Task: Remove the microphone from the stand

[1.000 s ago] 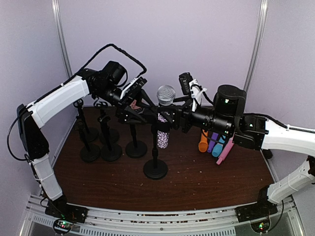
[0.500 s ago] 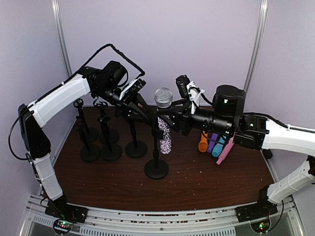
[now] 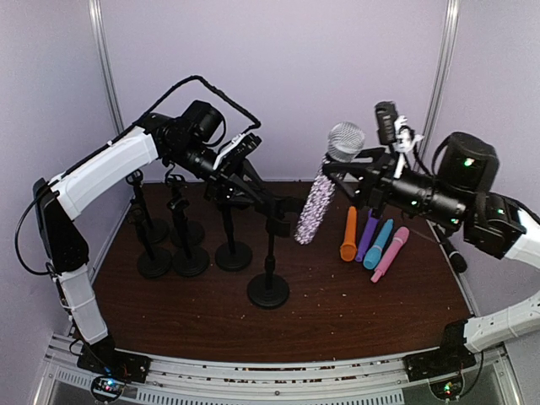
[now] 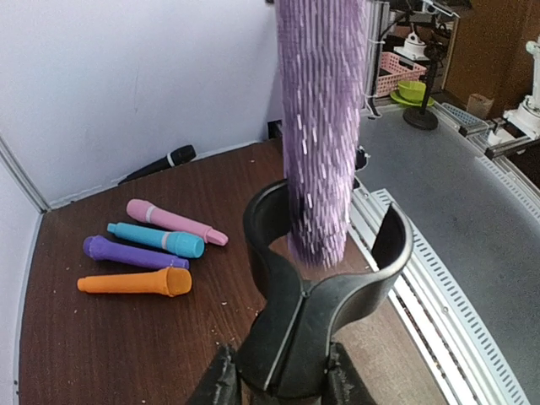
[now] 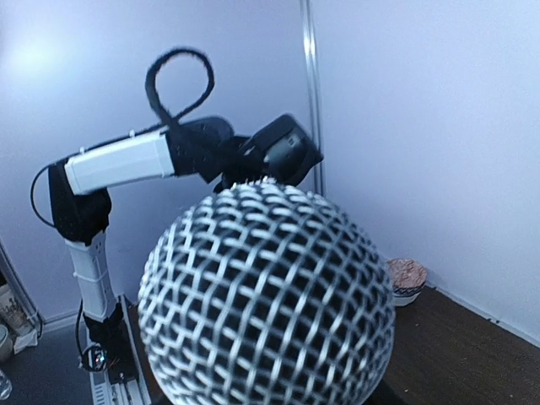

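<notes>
The microphone, with a silver mesh head and a glittery purple body, hangs tilted in the air to the right of the stand. My right gripper is shut on it just below the head. In the right wrist view the mesh head fills the frame and hides the fingers. My left gripper is shut on the stand's black clip, its fingertips pressed on either side of the clip's stem. The purple body has its lower end to the right of the open clip, outside it.
Five empty black stands cluster at the left of the brown table. Orange, purple, blue and pink microphones lie at the right, and a black one lies by the wall.
The right gripper has lifted the microphone up and to the right, out of the clip. The left gripper has shut on the clip's stem. The stand has stayed in place.
</notes>
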You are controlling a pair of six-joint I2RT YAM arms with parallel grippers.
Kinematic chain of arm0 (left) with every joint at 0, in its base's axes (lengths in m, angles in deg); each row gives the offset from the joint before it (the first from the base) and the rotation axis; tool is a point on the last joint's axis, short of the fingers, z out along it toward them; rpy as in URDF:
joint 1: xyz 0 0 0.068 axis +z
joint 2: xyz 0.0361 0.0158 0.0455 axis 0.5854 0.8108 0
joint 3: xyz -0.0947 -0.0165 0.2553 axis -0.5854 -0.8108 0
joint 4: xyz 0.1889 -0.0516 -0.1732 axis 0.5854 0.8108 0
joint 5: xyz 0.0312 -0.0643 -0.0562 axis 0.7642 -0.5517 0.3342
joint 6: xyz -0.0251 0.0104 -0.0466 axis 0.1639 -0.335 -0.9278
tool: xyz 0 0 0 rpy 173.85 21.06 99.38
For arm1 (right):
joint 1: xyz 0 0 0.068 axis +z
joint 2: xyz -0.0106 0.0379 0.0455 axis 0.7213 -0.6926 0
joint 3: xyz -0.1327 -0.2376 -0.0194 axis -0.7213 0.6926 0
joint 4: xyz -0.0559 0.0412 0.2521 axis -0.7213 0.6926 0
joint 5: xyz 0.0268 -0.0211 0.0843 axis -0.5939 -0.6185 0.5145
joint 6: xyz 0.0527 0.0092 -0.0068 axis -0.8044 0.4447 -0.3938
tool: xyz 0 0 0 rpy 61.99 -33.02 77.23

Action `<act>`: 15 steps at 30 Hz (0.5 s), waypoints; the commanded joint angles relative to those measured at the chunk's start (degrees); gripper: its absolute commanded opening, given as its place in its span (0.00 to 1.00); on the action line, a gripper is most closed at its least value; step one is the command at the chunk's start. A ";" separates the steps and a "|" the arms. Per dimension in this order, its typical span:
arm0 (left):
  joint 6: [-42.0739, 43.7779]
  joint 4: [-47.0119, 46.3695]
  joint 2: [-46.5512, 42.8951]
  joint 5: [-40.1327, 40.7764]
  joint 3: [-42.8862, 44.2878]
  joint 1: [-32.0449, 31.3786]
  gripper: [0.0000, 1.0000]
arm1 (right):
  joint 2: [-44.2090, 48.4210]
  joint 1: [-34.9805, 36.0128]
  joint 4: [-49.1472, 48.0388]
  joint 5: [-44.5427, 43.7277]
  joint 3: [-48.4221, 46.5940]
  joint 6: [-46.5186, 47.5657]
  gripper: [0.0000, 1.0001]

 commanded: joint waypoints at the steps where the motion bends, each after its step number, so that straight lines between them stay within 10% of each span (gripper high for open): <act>1: -4.32 -1.42 0.25 2.21 0.56 0.25 0.00 | 8.64 -1.66 1.14 -12.03 0.73 -1.18 0.20; 6: -5.37 -2.06 0.03 3.48 0.39 0.25 0.01 | 13.38 -4.57 3.98 -17.95 2.83 -4.79 0.14; 9: -6.38 -2.06 -0.33 3.97 0.57 0.27 0.19 | 13.09 -8.65 11.32 -26.53 2.82 -9.58 0.12; 13: -9.11 -2.88 -1.59 5.54 0.24 0.29 0.90 | 8.60 -20.56 25.80 -28.33 3.85 -20.99 0.05; 15: -10.31 -4.71 -3.17 6.39 -1.59 0.29 0.98 | 5.85 -25.14 28.87 -26.95 4.98 -24.19 0.05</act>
